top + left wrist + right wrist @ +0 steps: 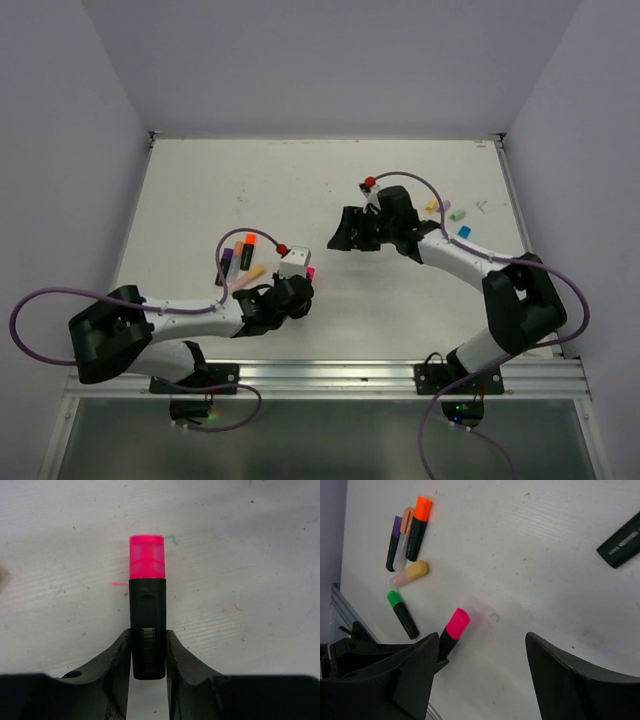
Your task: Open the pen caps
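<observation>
The white worktop is being reached over by both arms from its near edge. The left arm is being held low and is being stretched to the right along the near part of the worktop. The right arm is being folded at the elbow beside the right edge and is being extended to the left, so that the right fingers are being pointed toward the left arm. These fingers are being held wide apart, and nothing is being gripped between them.

The left fingers are being pressed on both sides of a black pen, at the lower part of its barrel. The pen is being pointed away from the wrist, toward the gap between the right fingers. The pink cap is being carried on the far end of this pen, fitted on the barrel.

A group of other pens is lying on the worktop near the left arm, with orange, purple and green caps on them. A few loose caps are lying just beside the right forearm.
</observation>
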